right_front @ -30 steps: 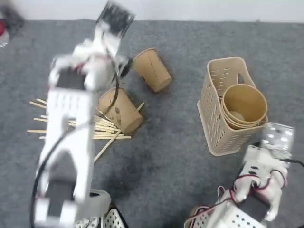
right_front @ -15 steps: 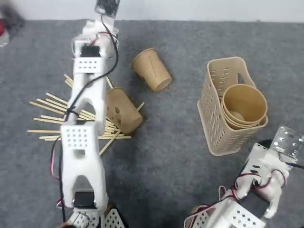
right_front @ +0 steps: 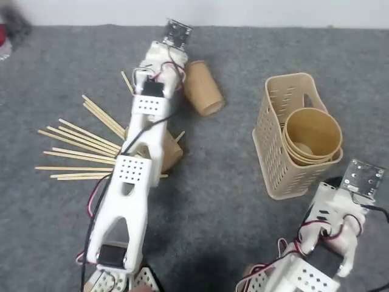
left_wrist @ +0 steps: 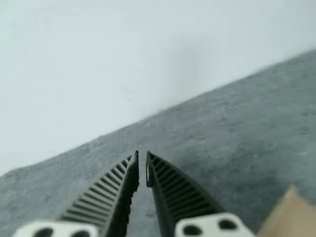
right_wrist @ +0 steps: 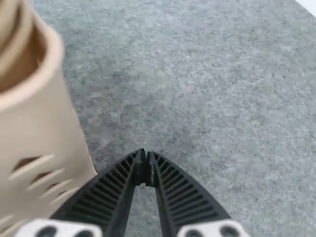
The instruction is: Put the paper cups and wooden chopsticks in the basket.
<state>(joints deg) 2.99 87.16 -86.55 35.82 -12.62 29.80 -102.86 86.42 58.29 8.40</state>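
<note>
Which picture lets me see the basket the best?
The high view: the whole basket stands there with cups stacked inside. The right wrist view catches just a slotted piece of its side. The left wrist view looks at carpet and wall instead.

Bright, even light; soft, faint shadows on the carpet (right_front: 231, 207) beside the basket (right_front: 273, 152).

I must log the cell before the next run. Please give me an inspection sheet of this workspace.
Surface: grey carpet, flat.
Job's things: beige slotted plastic basket upright, brown paper cups stacked inside; loose cup on its side beside the left arm; another cup under that arm; wooden chopsticks scattered.
Clutter: blurred red object, far corner.
Grippers: left gripper nearly shut, empty; right gripper shut, empty.
Cables: red and black wires along arms.
Surroundings: white wall behind.
</note>
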